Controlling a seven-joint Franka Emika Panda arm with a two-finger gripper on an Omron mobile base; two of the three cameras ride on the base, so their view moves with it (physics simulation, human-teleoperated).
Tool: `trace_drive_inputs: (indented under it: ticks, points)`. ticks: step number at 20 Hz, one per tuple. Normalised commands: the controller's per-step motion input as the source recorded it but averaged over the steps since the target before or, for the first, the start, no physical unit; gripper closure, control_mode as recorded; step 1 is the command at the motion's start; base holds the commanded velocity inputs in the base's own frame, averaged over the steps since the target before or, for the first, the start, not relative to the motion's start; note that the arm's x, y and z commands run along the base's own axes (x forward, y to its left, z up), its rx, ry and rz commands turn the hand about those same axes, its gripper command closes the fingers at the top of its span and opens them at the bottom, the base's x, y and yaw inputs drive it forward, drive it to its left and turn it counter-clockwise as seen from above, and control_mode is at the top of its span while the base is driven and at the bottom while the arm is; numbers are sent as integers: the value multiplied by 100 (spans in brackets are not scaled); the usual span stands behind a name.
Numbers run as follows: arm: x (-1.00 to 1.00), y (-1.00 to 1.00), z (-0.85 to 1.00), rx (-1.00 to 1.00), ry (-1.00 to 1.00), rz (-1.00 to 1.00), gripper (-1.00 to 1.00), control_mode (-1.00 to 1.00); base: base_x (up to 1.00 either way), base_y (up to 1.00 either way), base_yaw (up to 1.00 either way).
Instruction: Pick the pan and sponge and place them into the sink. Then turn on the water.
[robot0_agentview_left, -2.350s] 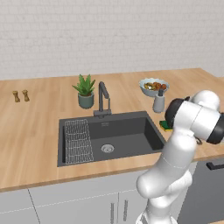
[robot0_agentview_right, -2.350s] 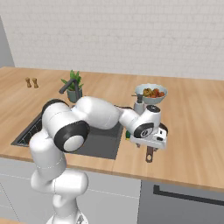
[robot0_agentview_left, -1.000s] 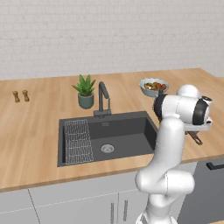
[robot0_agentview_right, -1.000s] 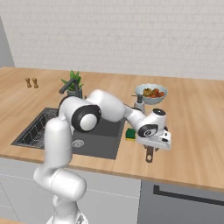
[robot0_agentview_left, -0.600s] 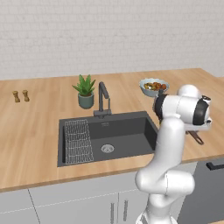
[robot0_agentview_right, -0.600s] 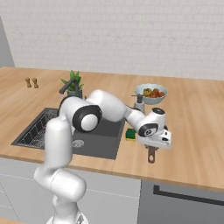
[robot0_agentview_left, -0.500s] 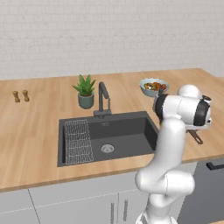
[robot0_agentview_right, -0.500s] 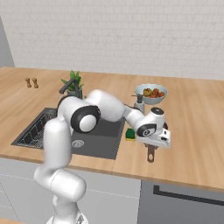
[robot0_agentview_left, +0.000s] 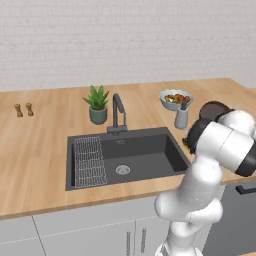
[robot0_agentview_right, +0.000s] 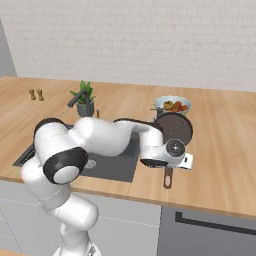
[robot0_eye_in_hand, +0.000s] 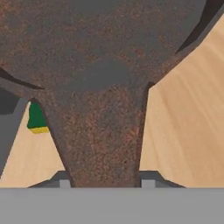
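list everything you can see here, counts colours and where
pan: 1, dark brown-black, held in hand, right of sink
sponge: 1, green and yellow, on counter beside pan
sink: 1, dark grey, set in counter
wire rack: 1, grey, left in sink
tap: 1, dark, behind sink
plant: 1, green, grey pot
food bowl: 1, pale
shakers: 2, brown, far left
hand: 1, closed on pan handle

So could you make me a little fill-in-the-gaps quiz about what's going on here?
1. The jaws sit on either side of the pan's ____.
2. The sponge is yellow and ____.
3. The sink holds a wire rack and a round ____.
4. The potted plant stands beside the ____.

Missing words: handle; green; drain; tap
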Motion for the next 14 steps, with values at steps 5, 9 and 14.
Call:
trace_drive_inputs:
  ticks: [5,9,14]
  points:
    - [-32,83,99,-19,-23,0,100,-100,0,0,0]
    - [-25,97,84,-22,2,0,100,-100,0,0,0]
    - [-12,83,65,-13,35,12,100,-100,0,0,0]
